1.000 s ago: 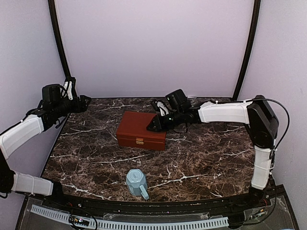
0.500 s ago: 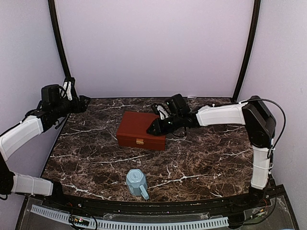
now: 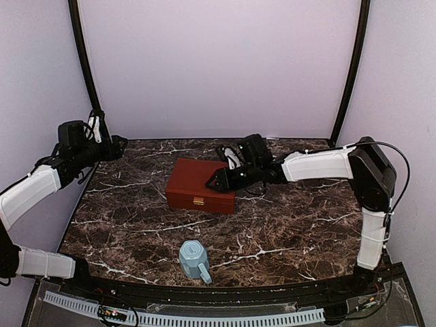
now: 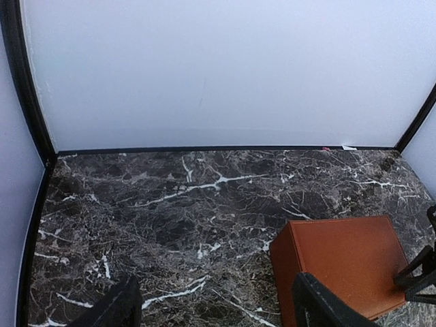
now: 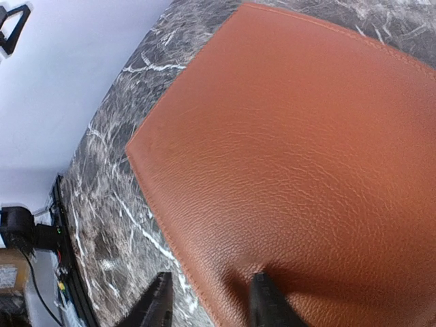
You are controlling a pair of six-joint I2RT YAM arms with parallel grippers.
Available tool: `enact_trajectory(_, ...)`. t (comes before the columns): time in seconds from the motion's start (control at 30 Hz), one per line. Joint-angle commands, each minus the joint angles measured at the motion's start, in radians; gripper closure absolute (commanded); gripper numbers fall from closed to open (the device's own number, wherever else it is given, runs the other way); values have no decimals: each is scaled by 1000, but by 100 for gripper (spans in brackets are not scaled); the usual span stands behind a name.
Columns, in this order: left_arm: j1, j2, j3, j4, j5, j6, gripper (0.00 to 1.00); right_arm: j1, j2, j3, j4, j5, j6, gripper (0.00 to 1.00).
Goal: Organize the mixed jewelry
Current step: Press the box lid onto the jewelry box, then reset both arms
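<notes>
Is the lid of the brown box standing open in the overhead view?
No, the brown box is closed, its lid lying flat on the base above the small clasp on the front wall.

No legible text, label, brand or number anywhere: box (image 3: 201,182), mug (image 3: 193,259), table (image 3: 293,218) all unmarked.
</notes>
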Motion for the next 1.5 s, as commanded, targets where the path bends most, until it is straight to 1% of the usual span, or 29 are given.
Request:
enact_trajectory(0.0,6,-23,-48,6,-71,-146,21,-9,-106,-24,-32,90,-20,43)
enact_trajectory(0.03,6,-33,-107,66,-83,-168,21,-16,-129,-36,-20,104,-25,35)
enact_trajectory(0.07,7,-39,-171,98,-105,-201,21,-27,-151,-53,-8,109,-27,30)
enact_trajectory(0.1,8,-49,-200,167,-114,-207,21,-42,-179,-73,16,113,-28,26)
enact_trajectory(0.13,11,-54,-254,203,-131,-199,20,-65,-200,-96,33,126,-26,24)
enact_trajectory(0.17,13,-56,-277,256,-135,-187,20,-93,-220,-124,51,135,-26,21)
enact_trajectory(0.2,18,-56,-306,273,-176,-161,19,-123,-242,-154,70,146,-26,20)
enact_trajectory(0.23,22,-52,-316,297,-189,-144,19,-160,-266,-188,89,158,-28,18)
enact_trajectory(0.3,43,-43,-347,338,-215,-95,17,-238,-315,-259,132,199,-41,16)
enact_trajectory(0.37,105,-28,-386,396,-208,-57,14,-324,-361,-338,176,228,-65,14)
enact_trajectory(0.47,203,0,-449,465,-163,-40,13,-465,-439,-431,231,249,-92,13)
enact_trajectory(0.5,251,3,-462,501,-119,-46,13,-510,-469,-464,251,257,-102,13)
enact_trajectory(0.57,296,3,-501,567,-90,-45,13,-612,-526,-525,282,282,-121,13)
enact_trajectory(0.63,310,-6,-567,657,-76,-29,12,-694,-583,-592,323,304,-136,13)
enact_trajectory(0.67,313,-8,-586,728,-69,-21,12,-733,-609,-633,355,309,-142,13)
enact_trajectory(0.7,314,-6,-623,764,-53,-11,12,-767,-641,-679,401,316,-146,13)
enact_trajectory(0.73,313,4,-641,841,-47,-10,12,-805,-672,-731,478,332,-148,13)
enact_trajectory(0.77,313,11,-670,876,-34,-10,11,-825,-709,-787,545,363,-158,13)
enact_trajectory(0.8,313,32,-681,935,-24,-10,11,-832,-732,-834,604,411,-175,12)
enact_trajectory(0.9,312,91,-696,1005,28,14,10,-835,-761,-953,747,522,-229,12)
enact_trajectory(1.03,309,146,-693,1075,28,37,8,-836,-713,-1044,953,611,-281,11)
enact_trajectory(1.07,309,156,-693,1107,26,45,8,-837,-706,-1047,975,626,-284,11)
enact_trajectory(1.1,308,178,-695,1123,27,48,8,-836,-710,-1038,946,633,-293,11)
enact_trajectory(1.13,309,188,-695,1156,26,48,8,-836,-707,-1046,970,643,-304,12)
enact_trajectory(1.27,308,234,-676,1189,17,27,8,-838,-694,-1077,1054,671,-332,11)
enact_trajectory(1.33,307,268,-676,1230,26,14,8,-838,-708,-1084,1017,680,-335,12)
enact_trajectory(1.37,306,288,-677,1262,34,17,8,-839,-704,-1098,1036,686,-334,12)
enact_trajectory(1.47,288,298,-680,1279,38,40,6,-838,-656,-1159,1173,699,-343,12)
